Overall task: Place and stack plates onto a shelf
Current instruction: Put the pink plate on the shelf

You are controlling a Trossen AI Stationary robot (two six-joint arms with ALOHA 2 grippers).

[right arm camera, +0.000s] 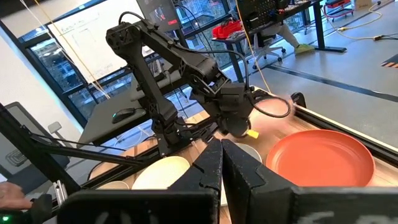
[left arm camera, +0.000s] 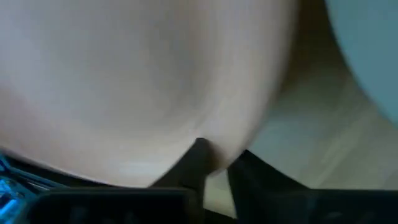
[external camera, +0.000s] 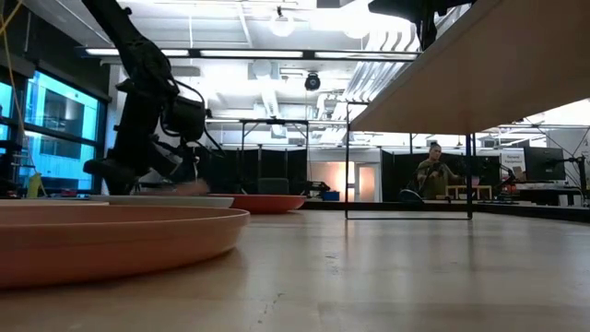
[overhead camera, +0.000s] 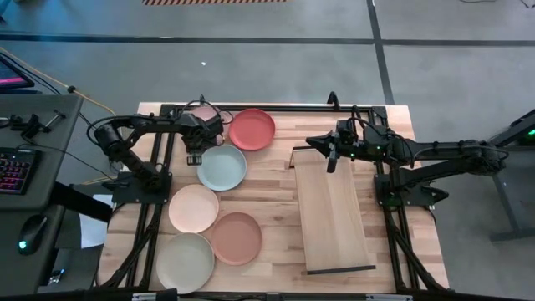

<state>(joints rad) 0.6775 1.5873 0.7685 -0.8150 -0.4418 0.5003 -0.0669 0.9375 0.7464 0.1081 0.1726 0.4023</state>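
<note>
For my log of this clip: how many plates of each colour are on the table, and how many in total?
Pink plate: 1
Red plate: 1
Blue-grey plate: 1
Peach plate: 1
Terracotta plate: 1
Sage-cream plate: 1
Total: 6, none on the shelf.

a robotics lab or open industrial workspace; the wooden table [overhead camera: 276, 251] stands on a grey concrete floor [overhead camera: 251, 58] marked with dark lines; at the left edge of the high view sits a desk with a backlit keyboard [overhead camera: 12, 170] and mouse [overhead camera: 32, 226]; the low view shows exposed ceiling ducts [external camera: 277, 83], strip lights, tall windows [external camera: 46, 138] at left, and a person [external camera: 431, 171] by far desks with monitors [external camera: 544, 164]
</note>
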